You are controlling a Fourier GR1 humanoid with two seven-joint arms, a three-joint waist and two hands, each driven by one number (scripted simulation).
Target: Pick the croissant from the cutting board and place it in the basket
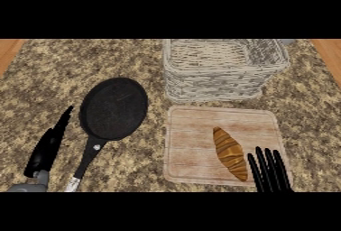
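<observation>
head view, speckled brown granite counter (80,58), pale woven wicker basket (223,85) upper right, golden croissant (230,153) on light wooden cutting board (193,135), black right hand (269,173) straight-fingered lower right, left hand (47,151) straight-fingered lower left

You have one view, from the robot's head. It looks steeply down on the speckled granite counter (60,72), fairly close.

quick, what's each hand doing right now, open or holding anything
Left hand: open, fingers straight, holding nothing, left of the pan.
Right hand: open, fingers straight, beside the croissant, not gripping it.
</observation>
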